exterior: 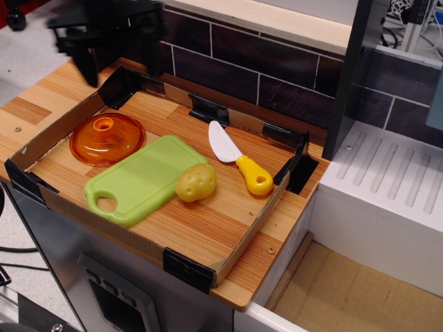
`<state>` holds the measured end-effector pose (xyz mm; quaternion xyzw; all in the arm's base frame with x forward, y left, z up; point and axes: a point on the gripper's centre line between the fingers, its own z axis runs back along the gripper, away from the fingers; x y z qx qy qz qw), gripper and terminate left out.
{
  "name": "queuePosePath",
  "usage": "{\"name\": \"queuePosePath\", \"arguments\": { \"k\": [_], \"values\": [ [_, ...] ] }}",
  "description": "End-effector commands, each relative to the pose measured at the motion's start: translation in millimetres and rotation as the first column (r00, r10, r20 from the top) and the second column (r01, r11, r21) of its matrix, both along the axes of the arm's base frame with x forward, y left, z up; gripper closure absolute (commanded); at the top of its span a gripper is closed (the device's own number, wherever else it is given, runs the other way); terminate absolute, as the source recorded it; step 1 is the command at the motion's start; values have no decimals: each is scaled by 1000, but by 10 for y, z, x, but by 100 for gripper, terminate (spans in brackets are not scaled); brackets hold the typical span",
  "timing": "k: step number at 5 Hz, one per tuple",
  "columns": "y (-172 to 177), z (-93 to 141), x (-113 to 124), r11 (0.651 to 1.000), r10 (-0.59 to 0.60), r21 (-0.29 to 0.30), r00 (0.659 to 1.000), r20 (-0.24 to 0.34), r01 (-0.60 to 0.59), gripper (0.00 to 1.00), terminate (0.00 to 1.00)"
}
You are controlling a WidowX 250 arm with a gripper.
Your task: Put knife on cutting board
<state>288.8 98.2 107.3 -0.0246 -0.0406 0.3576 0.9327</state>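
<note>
Knife [239, 161] placement is the whole job, and what matters is how far that knife lies from the gripper [114, 34]. Going left to right: the gripper hangs blurred at the upper left, above the back corner of the cardboard tray [228, 249] on the wooden counter [21, 104], and holds nothing. Two dark fingers [86, 66] point down with a gap between them, so the jaws look parted, though the blur makes that a judgement. Below, at about six o'clock from the gripper, sits the orange lid [107, 137]. Next comes the cutting board [142, 178], a light-green slab running from eight o'clock to two o'clock, its handle hole at the near-left end. A yellow toy potato [196, 182] touches its right edge. The knife lies just beyond, off the board, near the tray's right side. Its long axis runs from eleven o'clock at the white blade tip to five o'clock at the yellow handle. From the jaws it lies toward four o'clock, well apart. The reach probably has to cross the whole tray and line up across that slanted axis.
</note>
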Motion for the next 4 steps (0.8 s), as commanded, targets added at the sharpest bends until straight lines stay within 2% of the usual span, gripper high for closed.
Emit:
{"name": "queuePosePath", "arguments": {
  "k": [1, 2, 3, 4],
  "values": [
    [-461, 194, 239, 925, 379, -42, 925, 19, -378, 0, 0],
    [-694, 100, 201, 892, 450, -55, 893, -1, -450, 0, 0],
    [-869, -16, 232, 903, 417, -88, 908, -52, -420, 0, 0],
    [-1049, -146, 335, 894, 436, -89, 898, -51, -439, 0, 0]
  ]
}}
